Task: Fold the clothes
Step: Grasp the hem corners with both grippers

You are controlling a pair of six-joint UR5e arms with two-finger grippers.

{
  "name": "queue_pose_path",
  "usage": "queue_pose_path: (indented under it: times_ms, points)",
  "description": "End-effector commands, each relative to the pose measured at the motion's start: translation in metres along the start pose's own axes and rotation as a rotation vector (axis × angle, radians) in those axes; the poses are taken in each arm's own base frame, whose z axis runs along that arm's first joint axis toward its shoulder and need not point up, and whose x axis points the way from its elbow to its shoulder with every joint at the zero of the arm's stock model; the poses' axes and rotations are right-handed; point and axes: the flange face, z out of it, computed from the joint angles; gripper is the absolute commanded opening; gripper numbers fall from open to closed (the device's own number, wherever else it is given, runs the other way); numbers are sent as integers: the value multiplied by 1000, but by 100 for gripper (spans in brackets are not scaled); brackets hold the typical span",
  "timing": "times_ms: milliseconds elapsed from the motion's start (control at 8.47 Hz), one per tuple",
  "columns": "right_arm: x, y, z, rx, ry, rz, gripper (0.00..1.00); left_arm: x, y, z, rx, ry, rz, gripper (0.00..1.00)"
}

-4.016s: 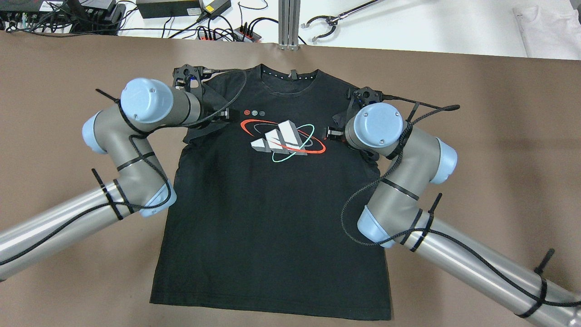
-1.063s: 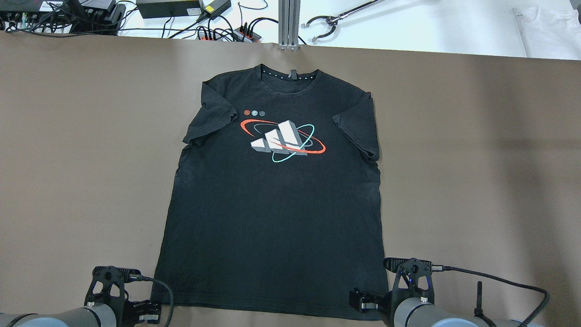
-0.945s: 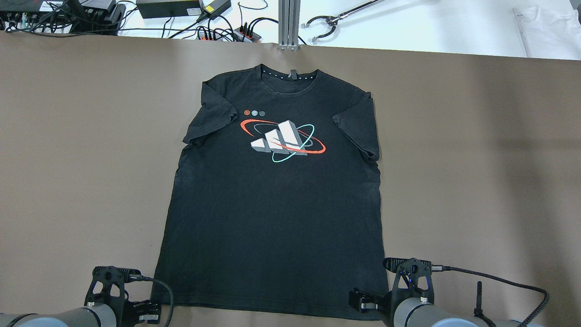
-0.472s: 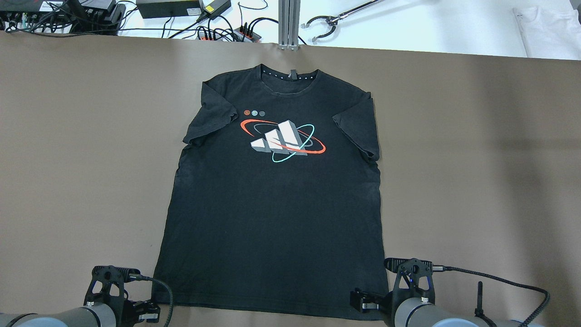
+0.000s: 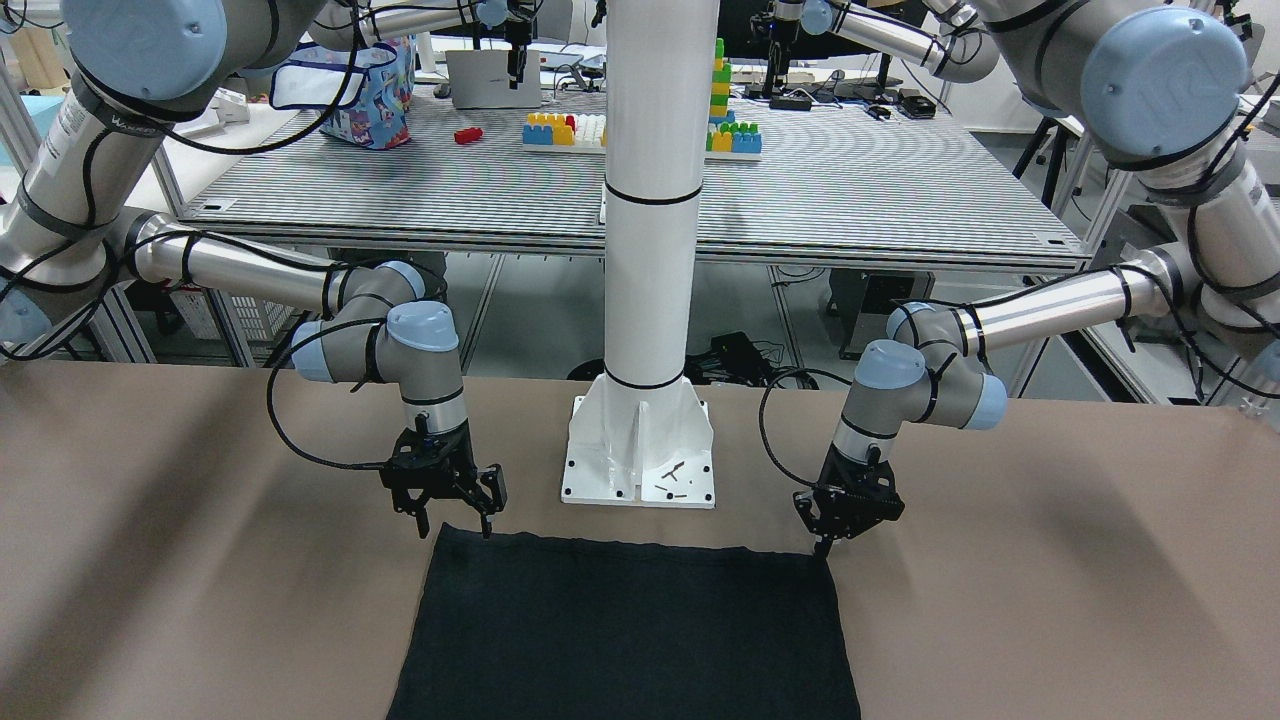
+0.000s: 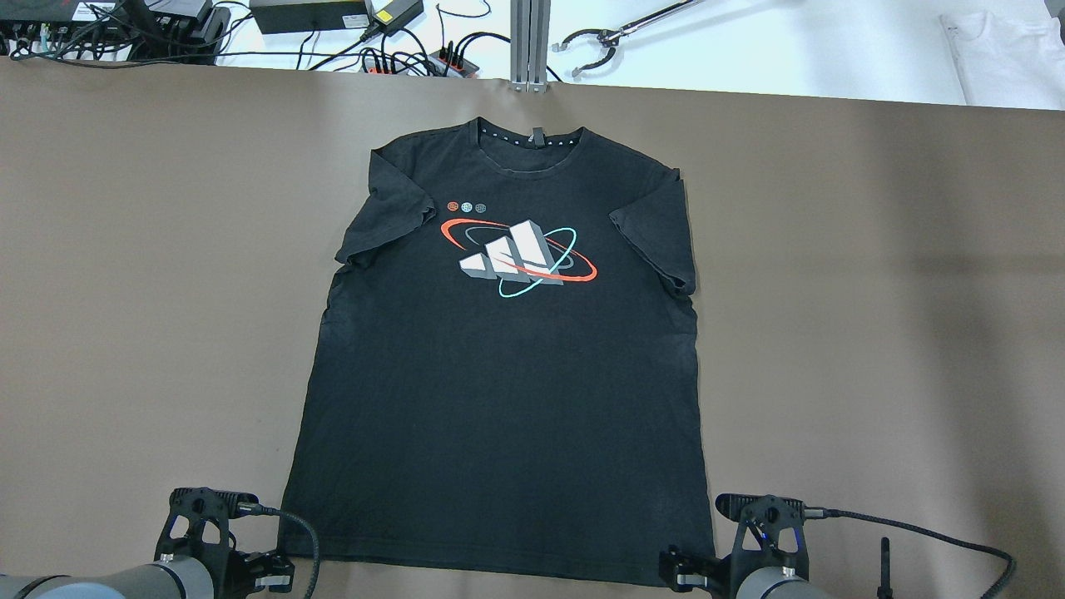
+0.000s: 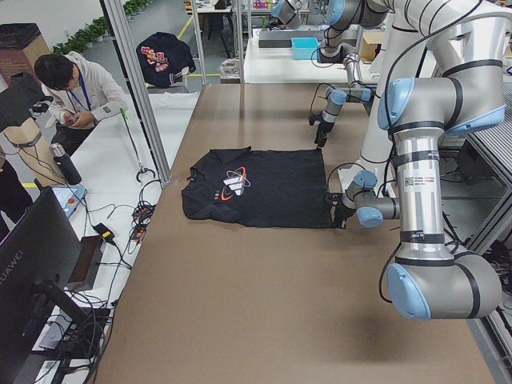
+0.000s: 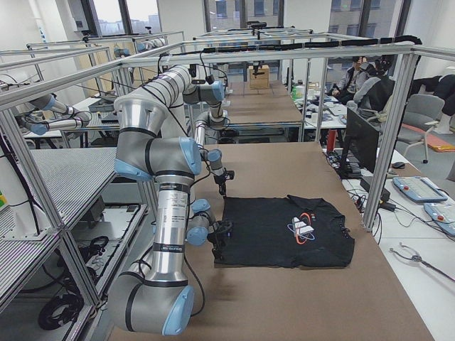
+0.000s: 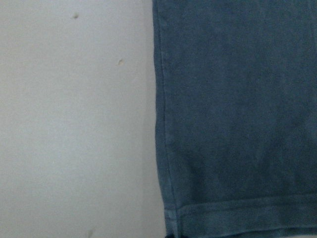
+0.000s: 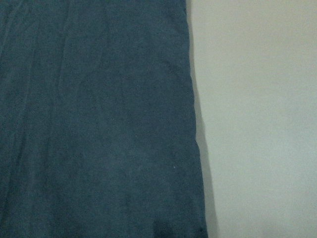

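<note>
The clothes are one black T-shirt [image 6: 507, 399] with a red, white and teal print, lying flat and face up on the brown table, collar at the far side. It also shows in the front-facing view [image 5: 625, 630]. My left gripper [image 6: 270, 574] [image 5: 825, 540] is low at the hem's left corner; it is shut. My right gripper [image 6: 682, 578] [image 5: 455, 522] is at the hem's right corner with its fingers spread and empty. The left wrist view shows the hem corner [image 9: 237, 124]. The right wrist view shows the shirt's side edge [image 10: 94, 124].
The white pole's base plate [image 5: 640, 450] stands just behind the hem, between the two grippers. Cables and power units [image 6: 333, 25], a grabber tool [image 6: 599, 37] and a white garment [image 6: 1007, 50] lie beyond the table's far edge. A person [image 7: 72, 88] sits past that end.
Both arms left the sleeves and drew back to the hem's corners. In the last half second the right gripper shifted slightly nearer to me and outward. The shirt has not moved.
</note>
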Motion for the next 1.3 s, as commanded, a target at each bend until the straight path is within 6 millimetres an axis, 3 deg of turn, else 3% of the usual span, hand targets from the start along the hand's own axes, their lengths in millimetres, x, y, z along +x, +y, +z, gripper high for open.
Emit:
queue_pose_path:
  times_ms: [0, 354, 827, 1063, 1181]
  points:
    - [5, 23, 3, -14, 14, 4, 78, 1, 0, 0, 0, 1, 0, 0]
    - [13, 31, 11, -22, 36, 19, 59, 3, 0, 1, 0, 2, 0, 0]
    - [10, 33, 16, -23, 38, 16, 54, 3, 0, 1, 0, 4, -1, 0]
    - [10, 32, 15, -22, 37, 17, 37, 3, 0, 1, 0, 2, 0, 0]
    - [10, 32, 15, -22, 37, 17, 21, 3, 0, 1, 0, 4, -1, 0]
